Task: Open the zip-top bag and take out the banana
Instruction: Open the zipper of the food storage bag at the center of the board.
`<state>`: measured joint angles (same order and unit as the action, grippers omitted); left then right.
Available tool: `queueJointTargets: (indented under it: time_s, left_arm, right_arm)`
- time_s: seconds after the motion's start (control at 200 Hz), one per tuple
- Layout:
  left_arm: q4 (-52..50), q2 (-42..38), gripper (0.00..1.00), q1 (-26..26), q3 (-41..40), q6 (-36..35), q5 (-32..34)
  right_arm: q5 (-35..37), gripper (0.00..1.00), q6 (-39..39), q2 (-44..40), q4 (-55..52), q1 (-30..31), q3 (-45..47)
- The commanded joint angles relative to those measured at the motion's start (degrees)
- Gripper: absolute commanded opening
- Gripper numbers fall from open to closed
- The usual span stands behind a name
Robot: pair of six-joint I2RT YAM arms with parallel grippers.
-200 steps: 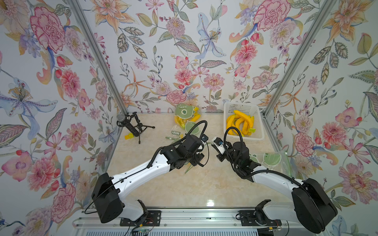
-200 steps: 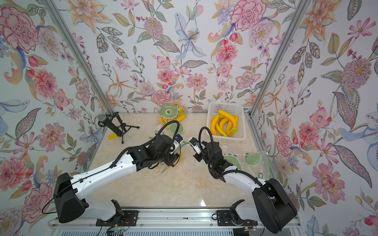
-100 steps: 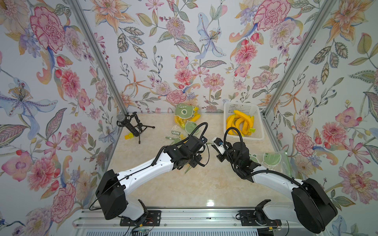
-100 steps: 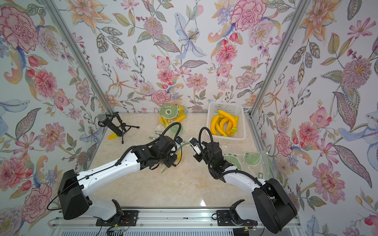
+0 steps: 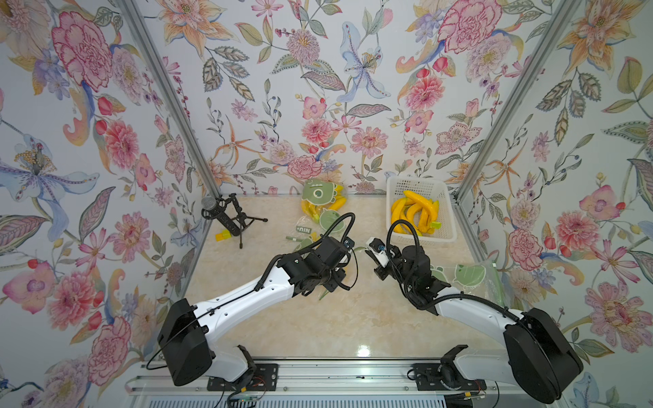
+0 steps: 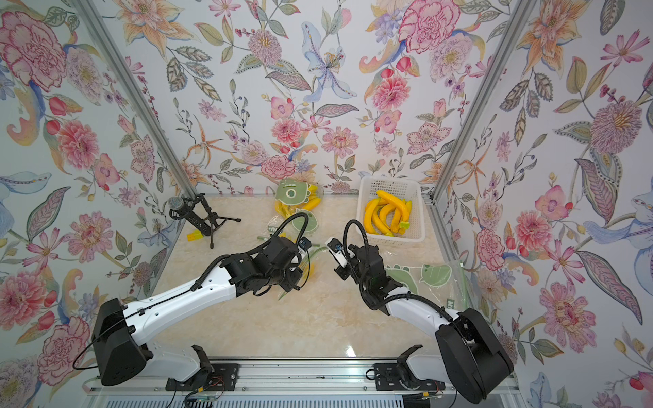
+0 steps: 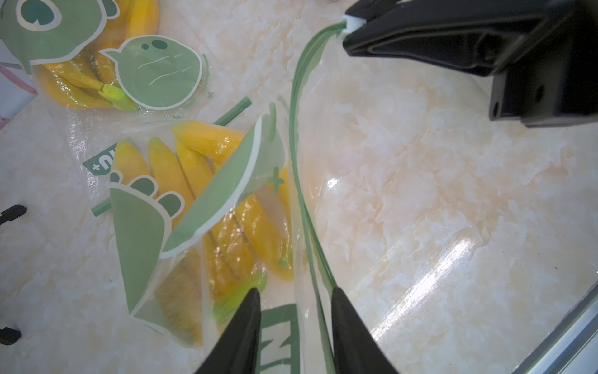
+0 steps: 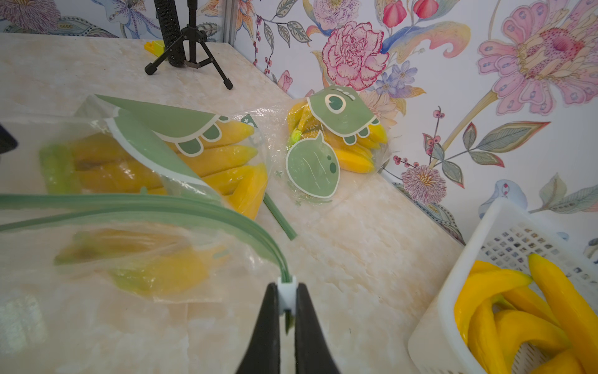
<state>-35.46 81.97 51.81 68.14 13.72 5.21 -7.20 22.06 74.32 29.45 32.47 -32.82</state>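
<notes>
Two containers of bananas sit along the far side in both top views: a white basket (image 5: 417, 183) at the right holding loose bananas (image 5: 411, 212), and a printed bag (image 5: 319, 197) against the back wall. Mid-table, the zip-top bag (image 6: 315, 251) lies mostly hidden under both wrists. Flat empty bags (image 5: 470, 275) lie by the right wall, and the near half of the table (image 5: 335, 325) is bare.

In the left wrist view the left gripper (image 7: 295, 289) stands partly apart astride the bag's green zip rim (image 7: 299, 145), one finger touching it. The banana (image 7: 259, 226) bunch lies inside the film beside the rim, with bare table on the rim's other side.

In the right wrist view the right gripper (image 8: 287, 288) is clamped on the white slider (image 8: 287, 283), where the two green rails meet and spread apart farther off. The basket wall stands near.
</notes>
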Motion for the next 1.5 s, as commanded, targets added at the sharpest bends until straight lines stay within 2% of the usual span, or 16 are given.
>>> queueJointTargets:
  time_s: [0.0,0.145,0.34,0.405,0.51,0.656,0.851,0.946,1.076,1.206,1.496]
  left_arm:
    - [-2.0,1.1,0.35,0.3,-0.8,1.5,2.5]
    - [-1.9,2.0,0.30,0.3,-1.0,1.5,2.8]
    - [2.1,3.5,0.14,0.3,-1.5,2.4,0.9]
    - [5.9,3.4,0.08,0.3,-1.5,3.2,-0.9]
    - [12.7,3.9,0.05,0.3,-1.9,5.0,-4.6]
    - [19.5,6.1,0.00,0.8,-2.2,7.0,-6.2]
    - [24.5,11.0,0.00,2.0,-2.1,8.2,-8.5]
    - [25.4,12.0,0.00,2.3,-2.1,8.6,-8.8]
    - [26.2,12.1,0.00,2.5,-3.1,9.2,-8.7]
    - [26.5,11.6,0.00,2.5,-4.0,9.5,-8.3]
    - [26.9,11.7,0.00,2.6,-4.0,9.5,-8.5]
  right_arm:
    - [0.0,0.00,-0.4,-0.8,1.7,-0.1,0.6]
    - [0.2,0.00,-0.3,-0.8,1.8,-0.1,0.8]
    - [0.8,0.00,-2.7,-1.0,2.4,-0.8,1.3]
    - [1.0,0.14,-5.1,-1.8,3.0,-1.5,2.2]
    - [1.7,0.33,-10.7,-5.3,3.1,-2.3,4.3]
    - [-3.1,0.40,-22.1,-12.3,-0.2,-1.7,6.2]
    - [-1.7,0.54,-35.8,-14.4,-1.4,3.3,7.1]
    - [0.5,0.55,-40.9,-12.3,-2.1,3.8,6.5]
    - [4.2,0.49,-44.2,-8.8,-5.3,3.3,5.2]
    - [3.6,0.44,-46.7,-5.0,-4.9,2.6,4.9]
    - [2.2,0.41,-49.4,-0.3,-2.7,2.9,4.4]
